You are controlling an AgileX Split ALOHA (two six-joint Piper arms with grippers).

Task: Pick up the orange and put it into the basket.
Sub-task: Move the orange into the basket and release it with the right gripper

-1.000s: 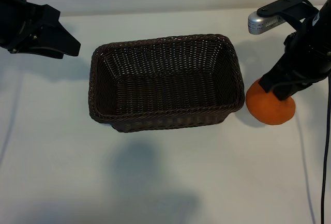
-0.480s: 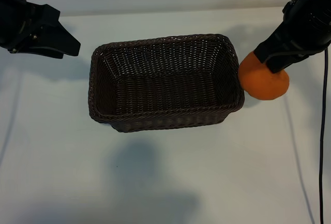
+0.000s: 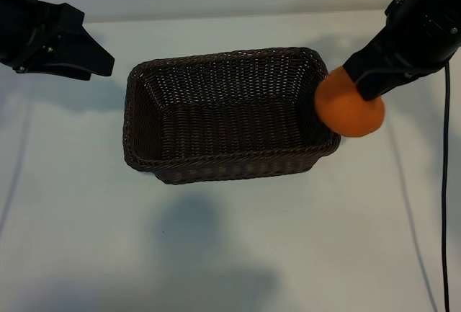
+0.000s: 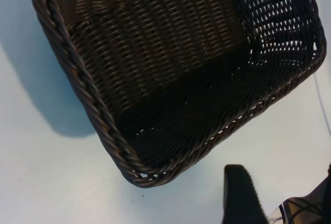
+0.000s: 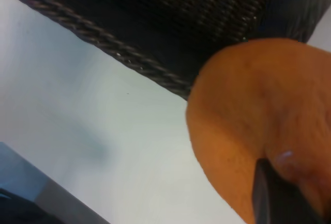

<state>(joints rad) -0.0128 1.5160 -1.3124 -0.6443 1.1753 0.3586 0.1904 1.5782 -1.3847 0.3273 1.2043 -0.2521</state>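
Raised further since a second ago, the orange (image 3: 350, 107) now hangs in the air at the right end of the basket (image 3: 230, 171), its near side overlapping the braided rim as seen from above. A second ago it already hung in the air beside that end. The right gripper (image 3: 364, 85) holds it from above, fingers pinched narrow on the top of the fruit; the right wrist view shows one dark finger (image 5: 276, 195) pressed into the skin near the knobby neck, with the rim just beyond. The left gripper (image 3: 97, 60) sits parked over the far left part of the table, fingers partly spread and holding nothing, and has not moved.

Judging from this, the carry step is under way: picking up is done, placing is not. Next, the orange needs to travel further over the basket's hollow, clear of the rim, then go down before the fingers let go.
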